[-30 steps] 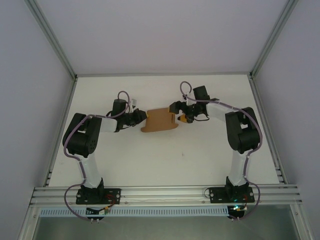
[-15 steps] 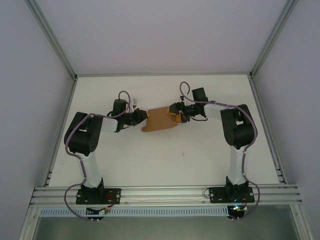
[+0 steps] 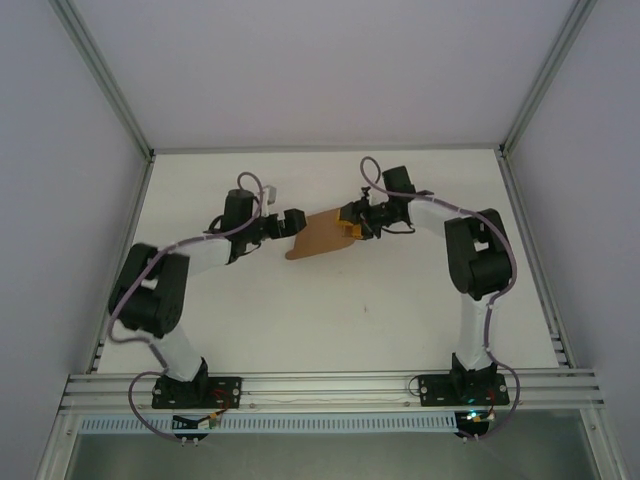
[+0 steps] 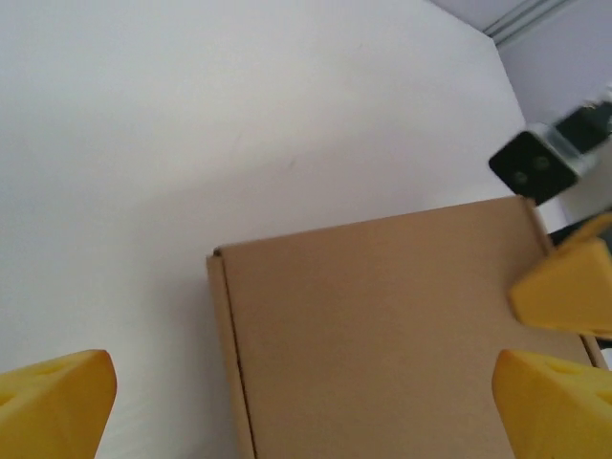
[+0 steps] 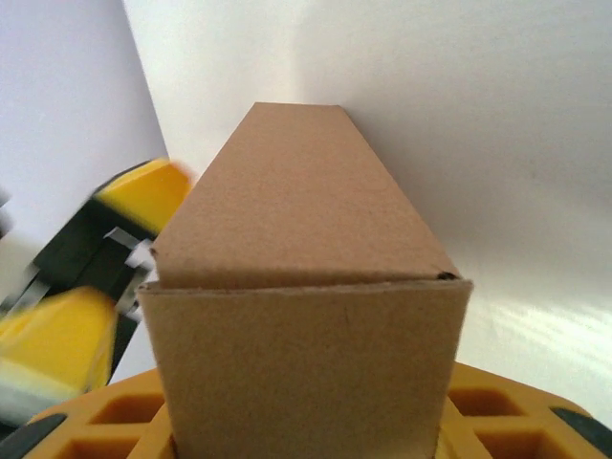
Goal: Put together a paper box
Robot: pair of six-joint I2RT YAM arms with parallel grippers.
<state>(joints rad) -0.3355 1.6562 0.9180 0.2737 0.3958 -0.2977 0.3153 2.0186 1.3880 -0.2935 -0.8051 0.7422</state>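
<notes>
Most folding: your paper box (image 3: 318,236) is looking closed, mid-frame.
left gripper (image 4: 304,397): gaping wide.
right gripper (image 3: 352,228): pinching its right end.
remaining: perhaps tucking.

A brown cardboard box (image 4: 392,325) takes up the lower middle of the picture, its plain top face toward the camera and a narrow folded strip running down its left edge. Behind it lies the bare white counter (image 4: 191,124), a soft shadow falling just beyond the box. The left gripper (image 4: 306,406) stands wide open — its yellow fingertips (image 4: 53,402) sit in the two bottom corners, the box between them. At the box's right edge rests the right gripper's yellow fingertip (image 4: 562,287), with a blurred black block (image 4: 534,164) above it.
</notes>
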